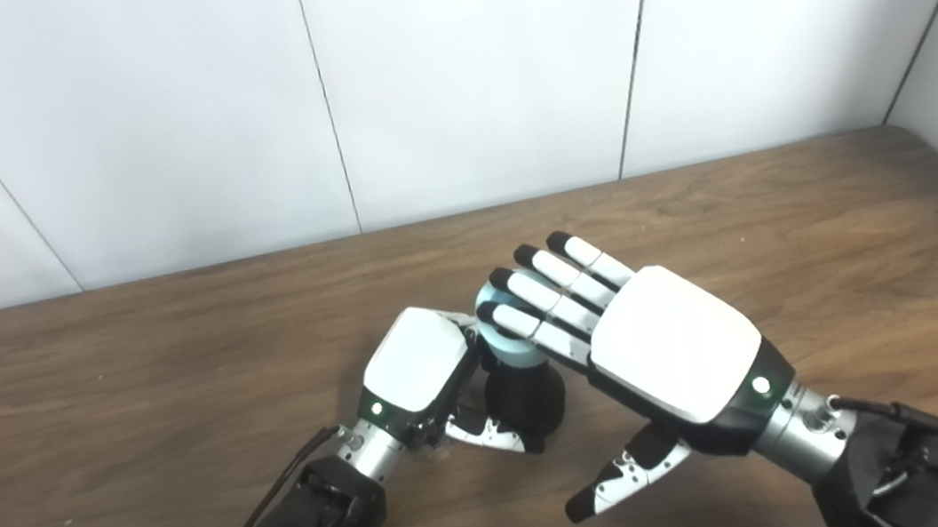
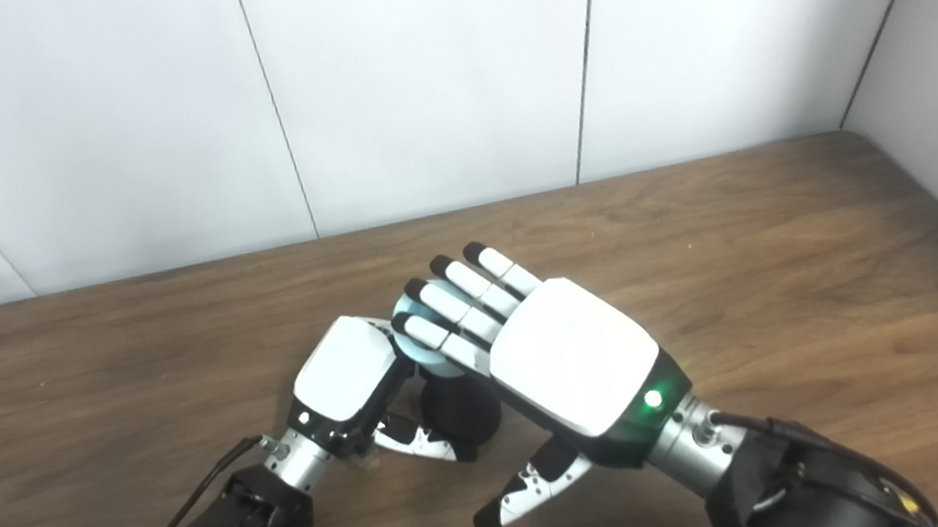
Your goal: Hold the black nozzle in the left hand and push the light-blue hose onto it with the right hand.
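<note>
Stiff black nozzle (image 1: 525,395) is gripped by left hand (image 1: 415,369); soft light-blue hose (image 1: 502,331) is pressed w/ right hand (image 1: 676,345) flat, fingers extended.

The light is bright and even, coming from above. The white shells of my right hand (image 1: 677,354) and left hand (image 1: 414,360) are overexposed. Soft shadows lie on the worktop (image 1: 94,417) toward 6 o'clock. The picture is slightly soft everywhere.

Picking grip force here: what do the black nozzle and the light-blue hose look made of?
Black nozzle: probably matte plastic or rubber, dull with no glints. Light-blue hose: likely soft plastic or rubber, smooth with a faint sheen; little shows.
</note>
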Available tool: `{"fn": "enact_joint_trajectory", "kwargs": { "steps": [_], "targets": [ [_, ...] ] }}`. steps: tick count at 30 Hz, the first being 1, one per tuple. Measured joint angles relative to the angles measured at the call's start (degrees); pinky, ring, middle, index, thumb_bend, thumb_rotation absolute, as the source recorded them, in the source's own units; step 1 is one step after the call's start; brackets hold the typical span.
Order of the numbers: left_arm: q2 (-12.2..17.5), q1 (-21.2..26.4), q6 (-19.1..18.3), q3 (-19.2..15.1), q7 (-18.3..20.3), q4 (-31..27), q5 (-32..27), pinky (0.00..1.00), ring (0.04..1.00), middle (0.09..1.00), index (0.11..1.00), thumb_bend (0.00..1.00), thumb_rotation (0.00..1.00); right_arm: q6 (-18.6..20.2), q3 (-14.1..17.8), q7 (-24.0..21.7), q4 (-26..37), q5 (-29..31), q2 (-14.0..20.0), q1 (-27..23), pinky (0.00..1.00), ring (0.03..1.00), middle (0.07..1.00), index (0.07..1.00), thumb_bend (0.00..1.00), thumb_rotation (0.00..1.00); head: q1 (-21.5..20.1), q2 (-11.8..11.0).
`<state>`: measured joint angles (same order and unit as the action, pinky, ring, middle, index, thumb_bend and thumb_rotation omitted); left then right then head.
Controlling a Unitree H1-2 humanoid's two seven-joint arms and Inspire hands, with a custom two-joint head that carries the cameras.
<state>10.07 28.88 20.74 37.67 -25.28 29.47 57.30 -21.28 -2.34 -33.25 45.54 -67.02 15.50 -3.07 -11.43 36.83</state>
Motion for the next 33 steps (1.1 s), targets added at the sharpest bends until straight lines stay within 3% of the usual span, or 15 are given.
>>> {"fn": "enact_joint_trajectory", "kwargs": {
  "steps": [33],
  "targets": [
    [0.02,-0.01,0.01,0.00,0.03,-0.05,0.00,0.29,0.325,0.401,0.521,0.51,0.00,1.50,2.30,1.58,-3.88,-3.07,-2.40,0.80,1.00,1.000,1.000,1.000,0.83,0.88,-0.09,0.26]
  ]
}}
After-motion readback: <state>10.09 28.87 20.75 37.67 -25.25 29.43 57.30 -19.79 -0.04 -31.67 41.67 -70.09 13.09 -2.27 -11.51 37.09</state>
